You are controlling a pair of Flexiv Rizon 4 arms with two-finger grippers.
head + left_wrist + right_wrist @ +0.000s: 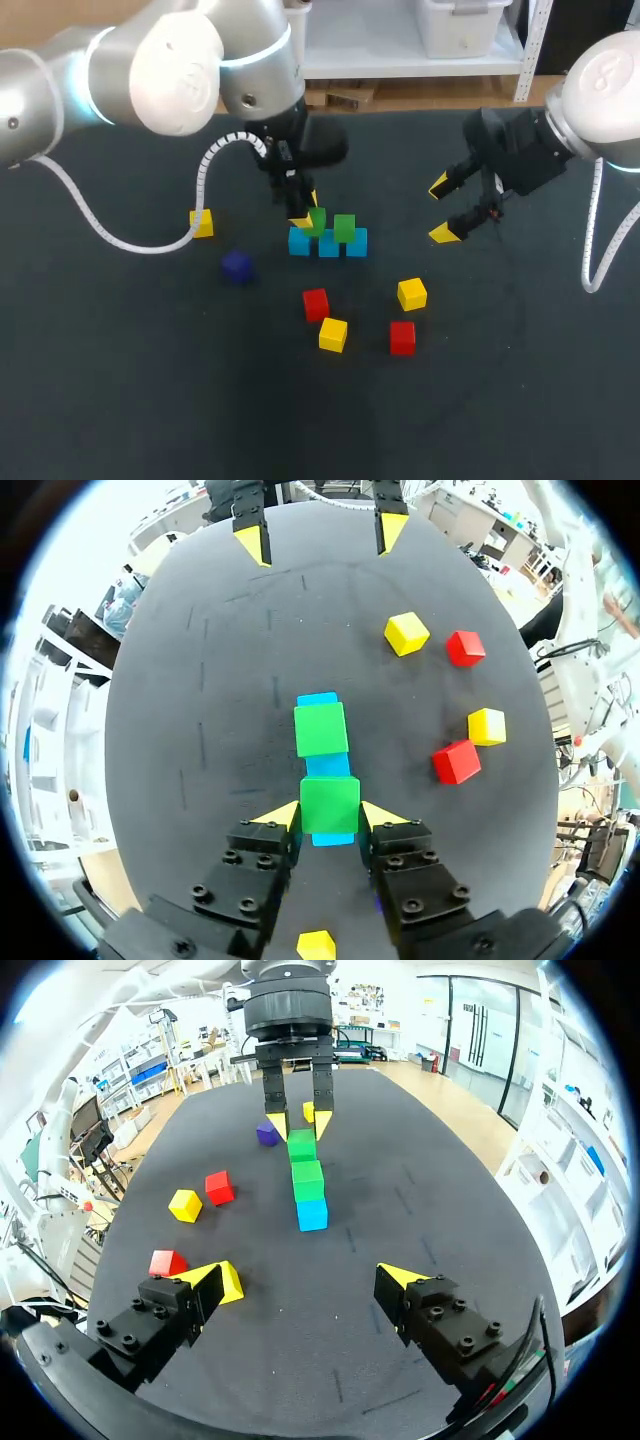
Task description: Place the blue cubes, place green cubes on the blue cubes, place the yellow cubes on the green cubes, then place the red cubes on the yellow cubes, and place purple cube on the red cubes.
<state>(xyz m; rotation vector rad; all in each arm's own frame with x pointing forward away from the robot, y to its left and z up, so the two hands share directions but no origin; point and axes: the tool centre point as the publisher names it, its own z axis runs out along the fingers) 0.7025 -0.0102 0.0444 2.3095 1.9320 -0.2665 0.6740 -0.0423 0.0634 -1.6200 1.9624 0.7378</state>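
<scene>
While the left gripper (330, 818) is clamped on the near green cube (329, 802), one yellow tip against each side, the danger lies in the letting go. That cube is still held just above the row of blue cubes (328, 766) and seems about to bridge a seam between two of them, so if one finger frees before the other, or the wrist lifts at a slight slant, the cube may be dragged or tipped off its perch. The fingertips also reach down close to the blue row, and a sideways drift on the way out could push the blues apart and spoil the base. Seen from the head camera, the second green cube (344, 228) sits just beside the held one at three o'clock, a sliver of blue between them; a wide opening could nudge it. Farther out, the red cubes (316, 304) and two yellow cubes (412, 293) lie loose at four to six o'clock of the row, a third yellow cube at nine o'clock, and the purple cube (236, 266) at eight o'clock. The right gripper (441, 210) hangs open and empty at three o'clock, well apart; I judge it no threat there.
</scene>
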